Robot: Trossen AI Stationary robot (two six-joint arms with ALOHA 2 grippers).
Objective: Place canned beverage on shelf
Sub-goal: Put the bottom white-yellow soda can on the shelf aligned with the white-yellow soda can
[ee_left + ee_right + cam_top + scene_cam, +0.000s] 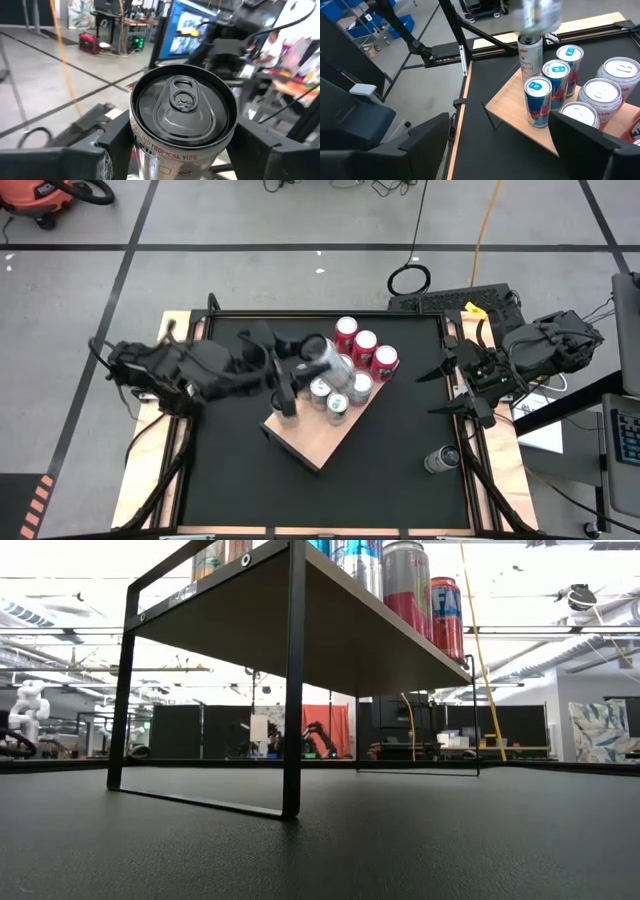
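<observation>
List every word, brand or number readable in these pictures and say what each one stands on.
"TROPICAL VIBE": on the silver can held in the left pincer, just under its rim.
"FA": the start of a cut-off word on a red can on the shelf.
Blue-topped cans and pale-lidded cans: print too blurred to read.
Lone can on the table: too small to read.
</observation>
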